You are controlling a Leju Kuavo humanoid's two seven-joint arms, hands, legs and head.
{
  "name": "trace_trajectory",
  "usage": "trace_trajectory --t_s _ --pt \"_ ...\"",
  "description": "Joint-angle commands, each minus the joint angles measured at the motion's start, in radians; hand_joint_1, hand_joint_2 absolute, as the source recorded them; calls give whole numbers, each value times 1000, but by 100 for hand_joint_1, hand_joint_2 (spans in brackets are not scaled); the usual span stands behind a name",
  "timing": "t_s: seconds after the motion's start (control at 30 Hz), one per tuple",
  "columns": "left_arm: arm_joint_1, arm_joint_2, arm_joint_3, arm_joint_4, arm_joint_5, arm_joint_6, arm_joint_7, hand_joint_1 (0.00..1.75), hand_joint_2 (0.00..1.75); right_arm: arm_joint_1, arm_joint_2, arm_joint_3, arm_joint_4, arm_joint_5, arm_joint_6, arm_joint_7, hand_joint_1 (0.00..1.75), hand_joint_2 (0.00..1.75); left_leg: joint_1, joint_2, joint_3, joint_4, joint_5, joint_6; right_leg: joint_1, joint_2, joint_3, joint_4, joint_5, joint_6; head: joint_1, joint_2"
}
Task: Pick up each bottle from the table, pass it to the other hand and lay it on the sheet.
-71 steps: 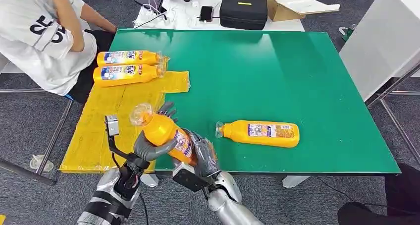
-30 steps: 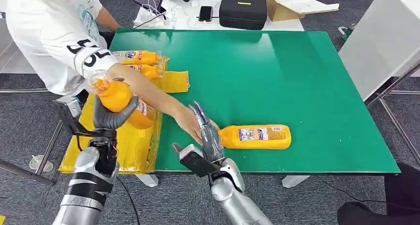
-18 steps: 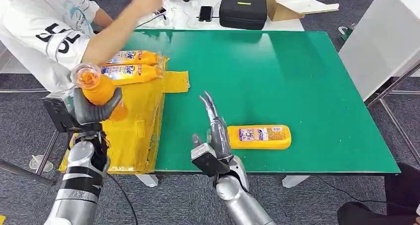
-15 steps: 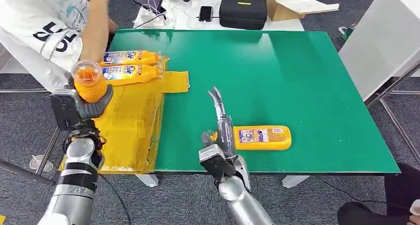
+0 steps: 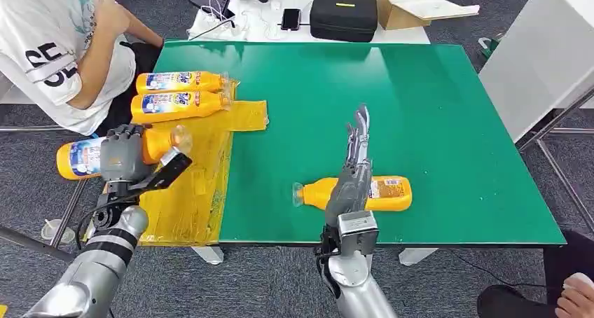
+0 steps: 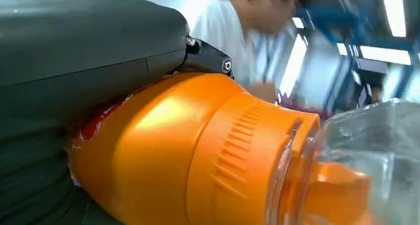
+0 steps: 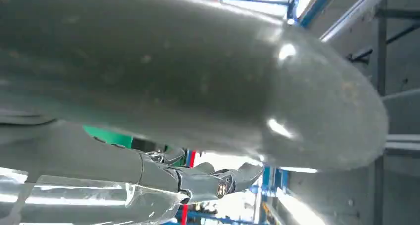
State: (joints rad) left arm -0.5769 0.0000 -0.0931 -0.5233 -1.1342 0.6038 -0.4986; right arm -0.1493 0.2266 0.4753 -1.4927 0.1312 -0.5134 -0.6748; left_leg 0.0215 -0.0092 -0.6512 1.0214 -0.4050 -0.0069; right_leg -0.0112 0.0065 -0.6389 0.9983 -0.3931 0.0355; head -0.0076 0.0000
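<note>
1. Between the fingers (image 5: 118,137) of the left hand (image 5: 120,157) lies a bottle (image 5: 84,156), gripped round its middle and held level, cap toward the desk; the left wrist view shows its orange shoulder and clear cap (image 6: 356,155) close up.
2. Left hand and held bottle sit over the left edge of the yellow sheet (image 5: 189,185), off the green desk (image 5: 420,101) surface.
3. Right hand (image 5: 350,181) is empty, its fingers (image 5: 358,132) straight, close together and pointing away from the robot.
4. Beneath the right hand, a second bottle (image 5: 389,192) lies on its side on the desk, cap (image 5: 300,193) to the left. Whether the hand touches it, I cannot tell.
5. On the far end of the sheet two more bottles (image 5: 181,82) (image 5: 178,103) lie side by side, touching, caps to the right.
6. Beside the sheet's far left corner sits a person (image 5: 56,52) in a white shirt.
7. Behind the desk stand a black case (image 5: 343,15), a cardboard box (image 5: 413,3) and a phone (image 5: 291,18).
</note>
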Motion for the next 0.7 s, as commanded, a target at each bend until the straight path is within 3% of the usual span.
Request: trace_trajectory --t_s 0.03,0.13,0.53,0.7 --pt "-68 34 -96 194 -15 -143 -18 175 175 -41 -29 4 69 -4 44 19 0 0 0 1 6 0 -2 1 1 0 6 0 -2 -1 0 0" --pt "-57 30 -73 190 27 -209 -65 175 175 -49 -24 5 92 -5 58 32 0 0 0 1 4 0 -1 1 1 0 3 -1 -1 -1 0 0" --pt "-51 30 -74 187 28 -216 -70 175 175 -53 -23 8 101 -4 66 39 0 0 0 1 5 0 -2 1 1 0 5 0 -1 -1 0 0" --pt "-19 22 -50 171 106 -346 -158 175 175 -70 -12 13 152 8 94 54 0 0 0 2 5 -1 -2 1 1 1 5 -1 -1 -1 0 0"
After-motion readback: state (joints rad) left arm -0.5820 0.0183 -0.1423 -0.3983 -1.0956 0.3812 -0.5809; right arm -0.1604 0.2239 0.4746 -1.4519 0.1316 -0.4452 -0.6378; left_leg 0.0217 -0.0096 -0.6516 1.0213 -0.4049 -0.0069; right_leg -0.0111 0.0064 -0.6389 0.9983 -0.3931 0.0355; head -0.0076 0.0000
